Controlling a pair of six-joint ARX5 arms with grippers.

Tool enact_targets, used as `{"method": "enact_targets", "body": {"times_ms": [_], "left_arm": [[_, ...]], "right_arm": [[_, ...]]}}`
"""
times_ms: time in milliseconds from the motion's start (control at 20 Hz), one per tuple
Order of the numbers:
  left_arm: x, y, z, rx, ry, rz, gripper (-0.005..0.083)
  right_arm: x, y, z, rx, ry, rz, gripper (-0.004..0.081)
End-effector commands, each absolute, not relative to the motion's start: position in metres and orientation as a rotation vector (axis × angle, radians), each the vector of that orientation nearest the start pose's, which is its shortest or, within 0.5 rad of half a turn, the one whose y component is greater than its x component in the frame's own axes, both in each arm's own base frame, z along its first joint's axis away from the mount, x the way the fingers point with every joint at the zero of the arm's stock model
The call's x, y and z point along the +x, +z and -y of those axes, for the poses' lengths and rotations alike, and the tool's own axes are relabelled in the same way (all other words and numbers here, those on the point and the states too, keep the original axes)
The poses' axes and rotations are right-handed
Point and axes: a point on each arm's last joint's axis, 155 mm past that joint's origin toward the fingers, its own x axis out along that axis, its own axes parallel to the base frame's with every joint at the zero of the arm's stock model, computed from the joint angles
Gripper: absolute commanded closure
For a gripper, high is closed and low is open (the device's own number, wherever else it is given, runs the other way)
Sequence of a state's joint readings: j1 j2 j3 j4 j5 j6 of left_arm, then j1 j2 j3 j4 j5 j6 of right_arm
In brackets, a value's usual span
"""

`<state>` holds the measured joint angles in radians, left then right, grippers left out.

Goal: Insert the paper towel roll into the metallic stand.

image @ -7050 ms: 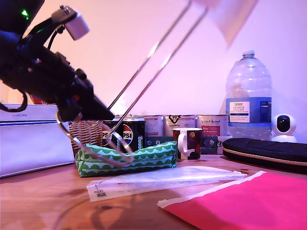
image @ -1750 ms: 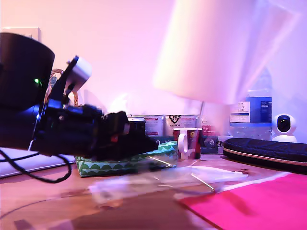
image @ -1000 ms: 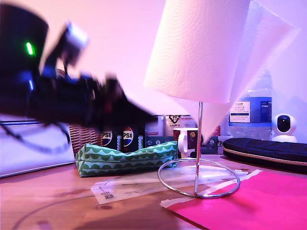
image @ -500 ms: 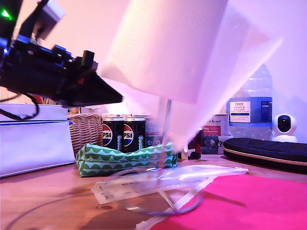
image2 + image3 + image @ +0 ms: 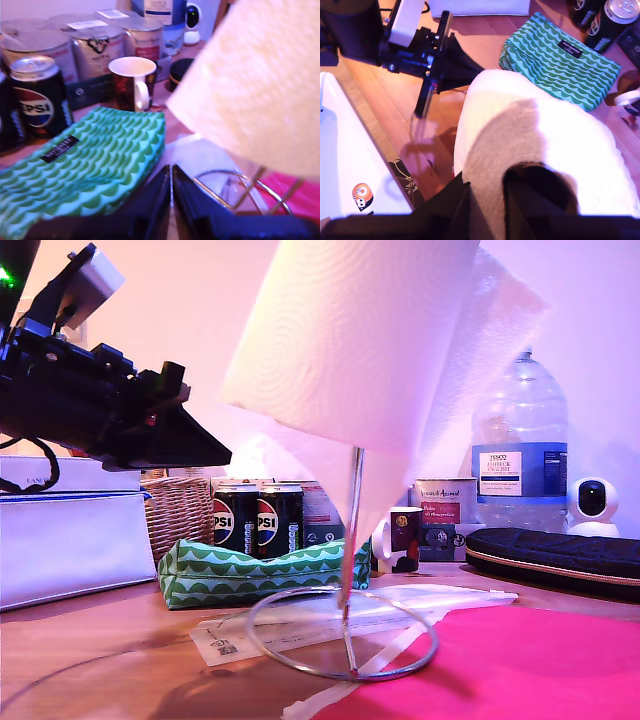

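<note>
1. Wooden bench [image 5: 90, 640] carries the thin chrome wire stand [image 5: 345, 635], its ring base resting flat.
2. Thick white embossed paper towel roll [image 5: 350, 335] sits tilted over the stand's upright (core gripped by my second tool [image 5: 485, 200]).
3. My first tool [image 5: 171, 186], pressed shut and empty, hovers near the stand.
4. White-lined mug [image 5: 132, 75] looks empty.

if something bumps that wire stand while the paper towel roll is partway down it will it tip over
Probably yes. The metallic stand is thin wire, and the bulky paper towel roll sits high and tilted on its upright, likely top-heavy. Its wide ring base should help somewhat.
</note>
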<state>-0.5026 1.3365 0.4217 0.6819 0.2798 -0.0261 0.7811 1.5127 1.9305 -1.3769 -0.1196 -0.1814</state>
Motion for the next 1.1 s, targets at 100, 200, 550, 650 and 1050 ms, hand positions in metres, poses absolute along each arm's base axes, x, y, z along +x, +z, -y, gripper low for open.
{"method": "enact_targets", "body": {"times_ms": [100,200,550,650,1050], "left_arm": [[0.322,0.188,0.222,-0.008,-0.739,-0.124,0.0797],[0.322,0.199,0.215,-0.01,-0.721,-0.099,0.0797],[0.322,0.184,0.208,-0.001,-0.703,-0.167,0.0797],[0.322,0.185,0.208,-0.001,-0.704,-0.165,0.0797],[0.322,0.183,0.208,0.0,-0.703,-0.174,0.0797]], "right_arm": [[0.232,0.298,-0.282,-0.509,0.951,-0.905,0.0749],[0.234,0.289,-0.287,-0.521,0.954,-0.93,0.0749],[0.234,0.284,-0.29,-0.529,0.957,-0.941,0.0617],[0.233,0.285,-0.291,-0.531,0.961,-0.94,0.0537],[0.225,0.314,-0.297,-0.516,0.991,-0.85,0.0519]]}}
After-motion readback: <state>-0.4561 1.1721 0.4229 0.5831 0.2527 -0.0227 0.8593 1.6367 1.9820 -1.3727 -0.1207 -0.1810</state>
